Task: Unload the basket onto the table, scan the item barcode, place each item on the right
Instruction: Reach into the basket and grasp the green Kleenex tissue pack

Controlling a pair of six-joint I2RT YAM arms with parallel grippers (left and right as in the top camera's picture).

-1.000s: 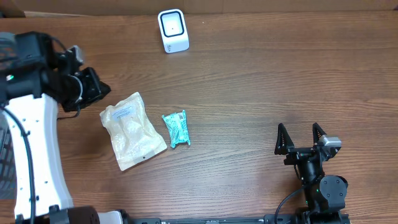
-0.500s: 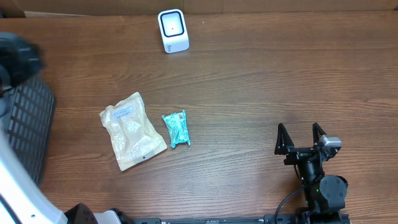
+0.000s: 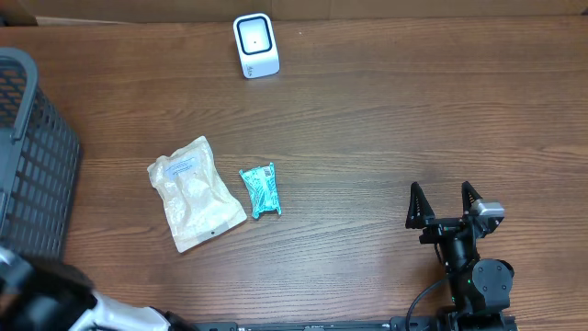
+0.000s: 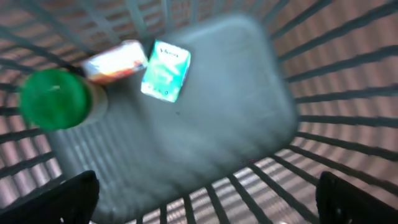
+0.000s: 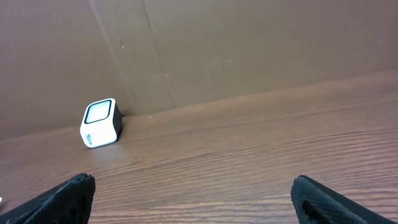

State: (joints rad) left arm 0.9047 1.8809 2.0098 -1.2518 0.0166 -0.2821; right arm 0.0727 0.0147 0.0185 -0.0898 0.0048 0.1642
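Teal packet [image 3: 260,190], lying flat on the desk [image 3: 386,119] just beside the cream pouch [image 3: 194,192], looks light, soft and crinkly-slick, so pinch it across its narrow width near the middle; your left jaws and right jaws both stand wide and empty.

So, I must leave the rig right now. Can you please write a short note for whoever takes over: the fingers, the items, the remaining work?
Left gripper: fingers open, empty, looking down into the basket.
Right gripper: fingers open, empty, at the right side of the table, away from the items.
In the basket: green-lidded container, orange-white packet, teal-white packet.
On the table: beige pouch and small teal packet side by side; scanner at the far edge.
Done: three items binned, it seems.
Left: probably scan the pouch and the teal packet.
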